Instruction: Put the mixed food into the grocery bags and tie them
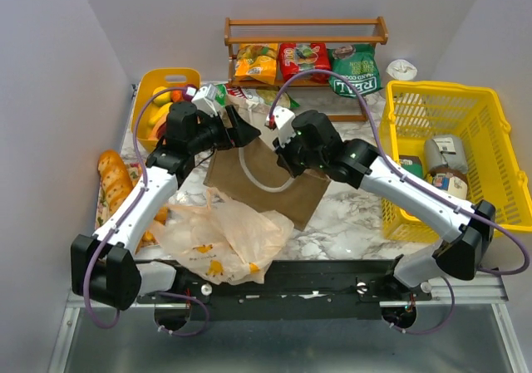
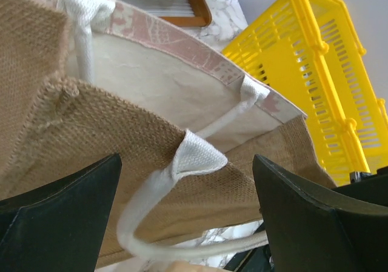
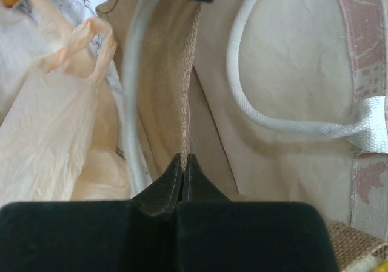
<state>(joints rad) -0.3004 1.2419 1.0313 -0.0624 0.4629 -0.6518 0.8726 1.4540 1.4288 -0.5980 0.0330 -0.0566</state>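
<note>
The tan jute tote (image 1: 274,182) stands at mid-table with its mouth facing up. My right gripper (image 3: 183,158) is shut on the tote's upper rim (image 3: 187,90), seen edge-on between the pads. My left gripper (image 2: 187,158) is open, its fingers on either side of a white handle (image 2: 197,157) stitched to the tote's wall, and touches nothing. From above, both grippers (image 1: 245,132) (image 1: 278,146) sit at the tote's front rim. The peach-orange plastic bag (image 1: 220,240) lies crumpled in front. Red (image 1: 303,57) and green (image 1: 356,67) snack packets stand on the shelf.
A wooden shelf (image 1: 306,31) lines the back wall, with a yellow packet (image 1: 258,61) on it. A yellow mesh basket (image 1: 490,124) holding jars stands at the right. A small yellow tub (image 1: 150,86) of fruit and a bread loaf (image 1: 115,178) are at the left.
</note>
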